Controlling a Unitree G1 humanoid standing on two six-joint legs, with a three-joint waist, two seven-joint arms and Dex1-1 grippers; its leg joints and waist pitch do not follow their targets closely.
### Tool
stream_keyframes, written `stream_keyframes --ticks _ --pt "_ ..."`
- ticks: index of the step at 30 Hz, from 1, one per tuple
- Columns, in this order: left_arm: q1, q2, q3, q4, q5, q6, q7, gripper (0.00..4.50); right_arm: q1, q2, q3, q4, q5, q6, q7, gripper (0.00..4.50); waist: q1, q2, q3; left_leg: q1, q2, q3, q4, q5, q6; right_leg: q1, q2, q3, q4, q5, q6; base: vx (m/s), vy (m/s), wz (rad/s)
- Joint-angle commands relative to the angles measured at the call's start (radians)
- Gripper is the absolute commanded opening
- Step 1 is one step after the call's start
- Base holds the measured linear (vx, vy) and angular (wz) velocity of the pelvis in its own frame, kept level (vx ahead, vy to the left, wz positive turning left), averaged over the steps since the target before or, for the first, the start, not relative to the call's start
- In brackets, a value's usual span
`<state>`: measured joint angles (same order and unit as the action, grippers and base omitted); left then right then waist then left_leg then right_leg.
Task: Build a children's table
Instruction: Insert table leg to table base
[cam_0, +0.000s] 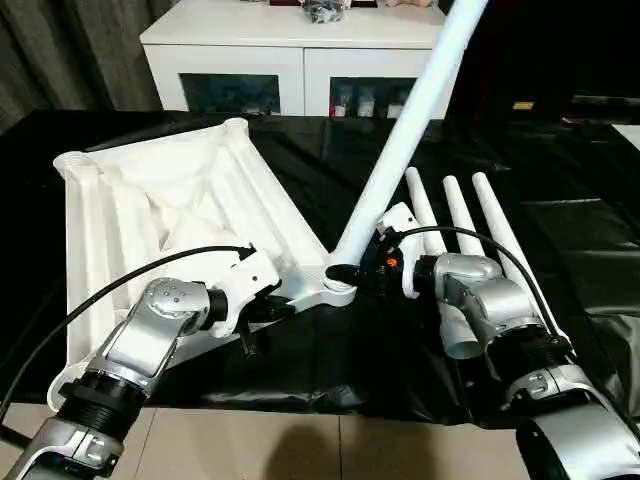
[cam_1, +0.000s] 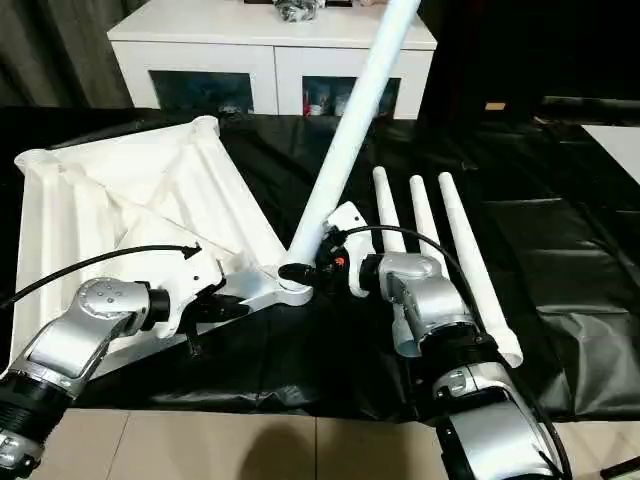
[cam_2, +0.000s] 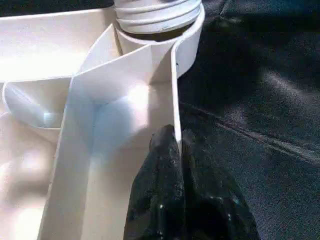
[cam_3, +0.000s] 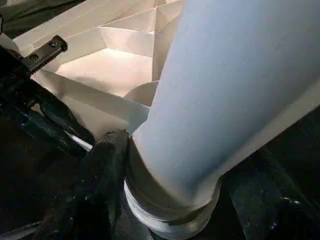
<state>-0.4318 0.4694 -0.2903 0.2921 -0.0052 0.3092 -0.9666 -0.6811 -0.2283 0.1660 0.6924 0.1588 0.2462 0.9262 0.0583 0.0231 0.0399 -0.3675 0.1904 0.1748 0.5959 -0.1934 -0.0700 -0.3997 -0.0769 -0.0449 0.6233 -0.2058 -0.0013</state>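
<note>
Left wrist view: left gripper (cam_2: 176, 142) is pinching the ribbed tabletop's (cam_0: 150, 210) thin wall; right gripper (cam_3: 175, 200) is clasping the smooth tapered leg (cam_0: 400, 130).

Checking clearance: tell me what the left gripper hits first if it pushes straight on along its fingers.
Probably the corner socket holding the leg; the left gripper already pinches the tabletop rim leading there.

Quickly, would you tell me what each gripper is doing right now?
Left gripper: shut on the tabletop rim.
Right gripper: closed around the leg at the corner socket.
</note>
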Motion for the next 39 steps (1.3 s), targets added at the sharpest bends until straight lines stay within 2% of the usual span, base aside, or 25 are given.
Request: stream_keyframes --ticks 1,2,7,10,15,16,17,18,21,23,25,26,28,30,31,32,34,35,39 --pt "-0.002 -0.006 -0.033 -0.003 0.003 -0.003 -0.019 0.00 0.032 -0.004 0.029 0.050 -0.051 -0.010 -0.034 2.51 -0.001 -0.002 -0.060 0.009 0.033 -0.004 -0.066 -0.135 0.036 0.052 -0.056 0.037 -0.059 -0.020 -0.275 0.000 0.000 0.00" --pt "-0.002 -0.006 -0.033 -0.003 0.003 -0.003 -0.019 0.00 0.032 -0.004 0.029 0.050 -0.051 -0.010 -0.034 2.51 0.000 -0.001 -0.060 0.010 0.033 -0.004 -0.066 -0.135 0.037 0.050 -0.056 0.037 -0.059 -0.015 -0.276 0.000 0.000 0.00" --pt "-0.004 -0.009 -0.031 0.003 0.007 -0.013 -0.017 0.00 0.096 0.015 0.036 0.063 -0.081 -0.115 -0.098 2.50 -0.001 0.004 -0.059 0.010 0.032 -0.004 -0.067 -0.151 0.033 0.050 -0.056 0.037 -0.061 -0.013 -0.278 0.000 0.000 0.00" --pt "-0.007 -0.014 -0.029 0.006 0.009 -0.014 -0.015 0.00 0.124 0.030 0.029 0.065 -0.085 -0.159 -0.124 2.50 -0.006 0.004 -0.054 0.014 0.033 -0.007 -0.075 -0.225 0.008 0.047 -0.055 0.037 -0.071 -0.099 -0.262 0.000 0.000 0.00" --pt "-0.011 -0.021 -0.029 0.011 0.011 -0.014 -0.011 0.00 0.177 0.052 0.003 0.101 -0.074 -0.226 -0.149 2.50 -0.011 0.006 -0.048 0.019 0.035 -0.010 -0.083 -0.301 -0.008 0.043 -0.056 0.039 -0.081 -0.191 -0.242 0.000 0.000 0.00" --pt "-0.012 -0.023 -0.030 0.011 0.011 -0.013 -0.010 0.00 0.195 0.054 0.005 0.120 -0.076 -0.258 -0.156 2.50 -0.011 0.006 -0.049 0.021 0.035 -0.010 -0.084 -0.312 -0.010 0.043 -0.057 0.040 -0.082 -0.201 -0.241 0.000 0.000 0.00" --pt "-0.011 -0.024 -0.031 0.011 0.011 -0.013 -0.010 0.00 0.203 0.053 0.010 0.125 -0.082 -0.268 -0.160 2.49 -0.010 0.014 -0.049 0.023 0.035 -0.012 -0.086 -0.318 -0.014 0.043 -0.057 0.039 -0.083 -0.201 -0.241 0.000 0.000 0.00" --pt "-0.011 -0.024 -0.031 0.011 0.011 -0.013 -0.011 0.00 0.210 0.052 0.018 0.129 -0.091 -0.275 -0.163 2.49 -0.012 0.011 -0.048 0.023 0.035 -0.011 -0.087 -0.320 -0.014 0.043 -0.055 0.039 -0.084 -0.196 -0.240 0.000 0.000 0.00" --pt "-0.012 -0.022 -0.032 0.013 0.011 -0.016 -0.013 0.00 0.224 0.048 0.047 0.124 -0.118 -0.284 -0.164 2.49 -0.013 0.010 -0.049 0.024 0.035 -0.012 -0.089 -0.318 -0.010 0.045 -0.054 0.039 -0.084 -0.177 -0.243 0.000 0.000 0.00" --pt "-0.011 -0.020 -0.033 0.014 0.013 -0.018 -0.015 0.00 0.234 0.039 0.090 0.102 -0.153 -0.284 -0.145 2.49 -0.014 0.012 -0.048 0.023 0.034 -0.013 -0.090 -0.319 -0.009 0.045 -0.054 0.039 -0.085 -0.179 -0.241 0.000 0.000 0.00" --pt "-0.010 -0.018 -0.033 0.012 0.014 -0.017 -0.018 0.00 0.237 0.030 0.123 0.082 -0.179 -0.274 -0.117 2.49 -0.016 0.011 -0.048 0.024 0.034 -0.013 -0.091 -0.337 -0.011 0.045 -0.054 0.039 -0.087 -0.203 -0.233 0.000 0.000 0.00" --pt "-0.009 -0.018 -0.033 0.011 0.015 -0.017 -0.019 0.00 0.237 0.024 0.138 0.075 -0.192 -0.275 -0.103 2.49 -0.017 0.006 -0.048 0.023 0.034 -0.013 -0.092 -0.337 -0.011 0.045 -0.053 0.039 -0.088 -0.209 -0.227 0.000 0.000 0.00" --pt "-0.009 -0.019 -0.033 0.012 0.015 -0.017 -0.019 0.00 0.236 0.019 0.152 0.071 -0.203 -0.273 -0.089 2.49 -0.017 0.008 -0.049 0.023 0.035 -0.013 -0.092 -0.335 -0.009 0.044 -0.054 0.040 -0.089 -0.209 -0.226 0.000 0.000 0.00" --pt "-0.009 -0.020 -0.034 0.012 0.016 -0.019 -0.018 0.00 0.232 0.006 0.186 0.056 -0.227 -0.266 -0.058 2.49 -0.017 0.005 -0.050 0.022 0.035 -0.013 -0.093 -0.327 -0.005 0.045 -0.053 0.040 -0.089 -0.196 -0.226 0.000 0.000 0.00" --pt "-0.009 -0.020 -0.035 0.012 0.017 -0.019 -0.018 0.00 0.230 0.001 0.197 0.051 -0.234 -0.263 -0.048 2.49 -0.017 0.006 -0.050 0.022 0.035 -0.013 -0.093 -0.325 -0.005 0.045 -0.053 0.039 -0.089 -0.192 -0.226 0.000 0.000 0.00" --pt "-0.008 -0.021 -0.035 0.010 0.017 -0.018 -0.018 0.00 0.229 -0.003 0.204 0.045 -0.237 -0.257 -0.037 2.49 -0.018 -0.002 -0.050 0.022 0.035 -0.012 -0.093 -0.320 -0.002 0.045 -0.053 0.039 -0.089 -0.185 -0.225 0.000 0.000 0.00" --pt "-0.006 -0.022 -0.037 0.007 0.016 -0.015 -0.017 0.00 0.225 -0.013 0.221 0.026 -0.237 -0.232 0.001 2.49 -0.016 0.000 -0.050 0.023 0.036 -0.012 -0.094 -0.323 0.000 0.044 -0.054 0.041 -0.090 -0.193 -0.225 0.000 0.000 0.00" --pt "-0.005 -0.023 -0.037 0.006 0.016 -0.014 -0.017 0.00 0.224 -0.015 0.224 0.023 -0.237 -0.227 0.009 2.49 -0.016 -0.003 -0.050 0.024 0.036 -0.011 -0.094 -0.330 0.001 0.043 -0.053 0.041 -0.091 -0.200 -0.223 0.000 0.000 0.00" --pt "0.001 -0.021 -0.039 0.001 0.012 -0.010 -0.022 0.00 0.211 -0.029 0.243 0.014 -0.242 -0.184 0.064 2.49 -0.013 -0.001 -0.048 0.026 0.038 -0.013 -0.097 -0.358 -0.007 0.040 -0.054 0.042 -0.093 -0.227 -0.216 0.000 0.000 0.00"
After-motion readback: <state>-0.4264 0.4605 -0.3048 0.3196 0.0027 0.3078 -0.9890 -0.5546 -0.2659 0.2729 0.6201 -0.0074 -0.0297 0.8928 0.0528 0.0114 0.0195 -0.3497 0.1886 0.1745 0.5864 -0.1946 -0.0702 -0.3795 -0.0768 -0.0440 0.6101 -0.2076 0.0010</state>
